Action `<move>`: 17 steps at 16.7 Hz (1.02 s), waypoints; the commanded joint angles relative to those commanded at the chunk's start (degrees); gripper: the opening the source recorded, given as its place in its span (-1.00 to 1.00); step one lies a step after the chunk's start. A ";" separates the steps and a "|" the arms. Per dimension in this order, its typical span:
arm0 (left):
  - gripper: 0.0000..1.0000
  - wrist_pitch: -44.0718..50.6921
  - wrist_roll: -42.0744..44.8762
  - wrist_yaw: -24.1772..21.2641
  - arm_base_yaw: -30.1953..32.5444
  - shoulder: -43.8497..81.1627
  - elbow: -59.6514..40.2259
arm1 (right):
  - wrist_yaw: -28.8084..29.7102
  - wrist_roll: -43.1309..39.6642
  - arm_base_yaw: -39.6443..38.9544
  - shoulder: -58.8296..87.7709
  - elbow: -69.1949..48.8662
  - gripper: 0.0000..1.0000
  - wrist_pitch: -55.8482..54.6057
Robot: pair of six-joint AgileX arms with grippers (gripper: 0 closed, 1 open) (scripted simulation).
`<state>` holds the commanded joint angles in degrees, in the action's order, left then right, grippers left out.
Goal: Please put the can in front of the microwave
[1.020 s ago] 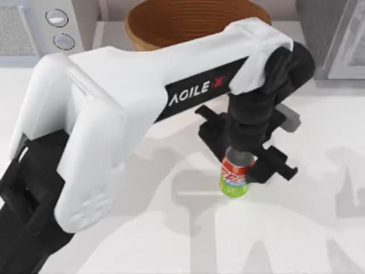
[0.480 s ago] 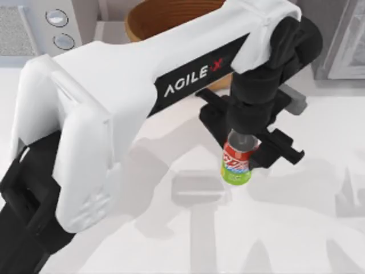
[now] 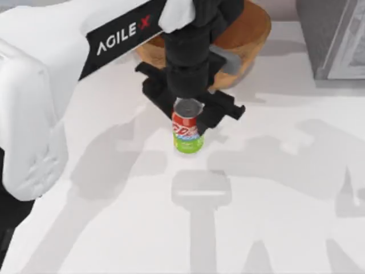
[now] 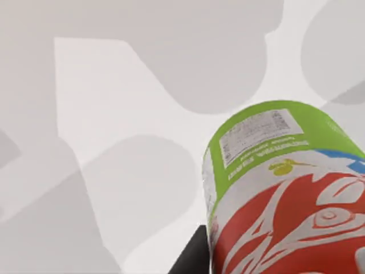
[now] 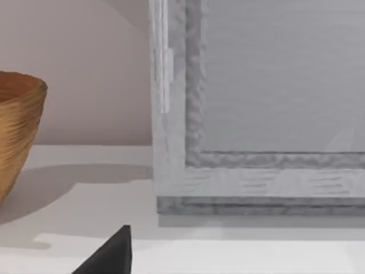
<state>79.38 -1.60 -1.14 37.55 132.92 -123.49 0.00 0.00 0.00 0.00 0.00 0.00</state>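
Note:
The can (image 3: 187, 132) has a silver top, a red body with white lettering and a green base. It stands upright between the black fingers of my left gripper (image 3: 191, 112), which is shut on it. It is just in front of the wooden bowl, near the middle of the table. The left wrist view shows the can's (image 4: 285, 188) green base and red side close up, with white tabletop beyond. The microwave is hidden behind my white left arm (image 3: 34, 85). A dark part of my right gripper (image 5: 108, 257) shows at the edge of the right wrist view.
A brown wooden bowl (image 3: 251, 28) sits at the back centre, partly under the left arm. A darker grey appliance with a white-framed door (image 3: 336, 34) stands at the back right and looms close in the right wrist view (image 5: 256, 114), next to the bowl (image 5: 17, 131).
My left gripper has carried the can to the left and toward the back, up to the bowl's front. The arm now covers the back left corner.

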 joint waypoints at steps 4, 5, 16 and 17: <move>-1.00 -1.71 0.30 0.13 -13.55 -2.81 5.83 | 0.00 0.00 0.00 0.00 0.00 1.00 0.00; -1.00 -2.19 0.38 0.20 -17.66 -3.24 7.38 | 0.00 0.00 0.00 0.00 0.00 1.00 0.00; -1.00 -6.51 1.81 0.93 -36.12 -10.51 18.23 | 0.00 0.00 0.00 0.00 0.00 1.00 0.00; -1.00 -6.36 1.91 1.04 -35.96 -10.22 18.12 | 0.00 0.00 0.00 0.00 0.00 1.00 0.00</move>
<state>73.02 0.31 -0.10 1.59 122.70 -105.37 0.00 0.00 0.00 0.00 0.00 0.00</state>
